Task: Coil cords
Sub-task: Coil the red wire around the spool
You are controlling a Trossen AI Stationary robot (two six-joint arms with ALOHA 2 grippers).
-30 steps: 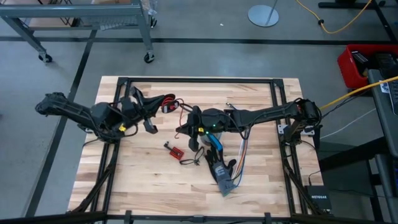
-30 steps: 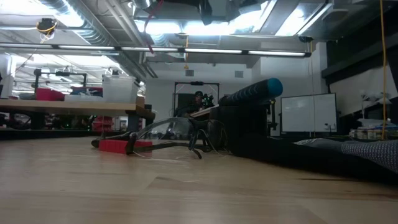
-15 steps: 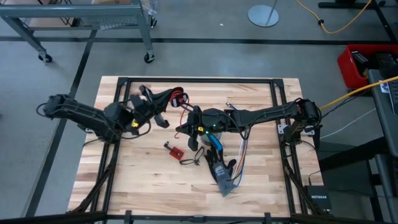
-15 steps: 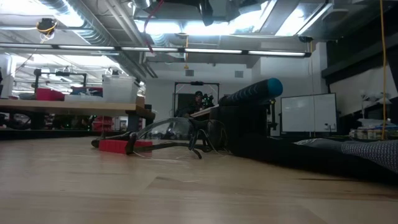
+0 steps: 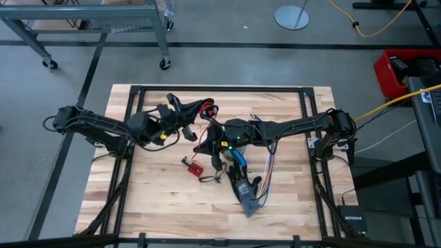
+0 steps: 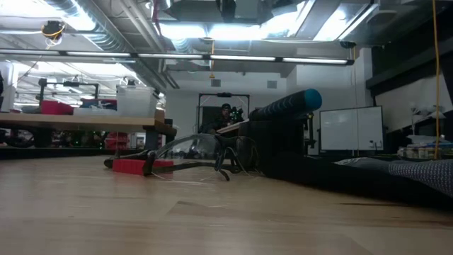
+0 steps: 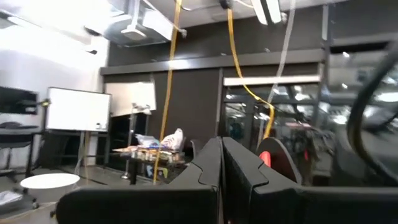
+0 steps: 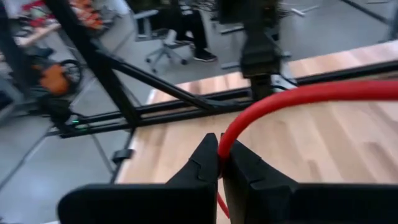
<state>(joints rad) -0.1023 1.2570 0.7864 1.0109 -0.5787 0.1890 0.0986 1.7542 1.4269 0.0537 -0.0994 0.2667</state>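
Over the pale wooden slatted table, both dark arms meet near the middle, toward twelve o'clock. The left gripper is raised above the boards, its two black fingers pressed tight together. I cannot tell for certain from its own camera what it grips, but from overhead a small black-and-red bundle of thin cord sits right at its tip.

The right gripper reaches in from three o'clock, just beside the left one at its five o'clock. Its fingers are clenched on a red strand of the cord, which arcs up and away from the fingertips.

On the table at six o'clock from the grippers lies a small red block with a short black wire. Farther toward five o'clock rest a blue-handled tool, long multicoloured ribbon wires and a grey-and-black work glove.
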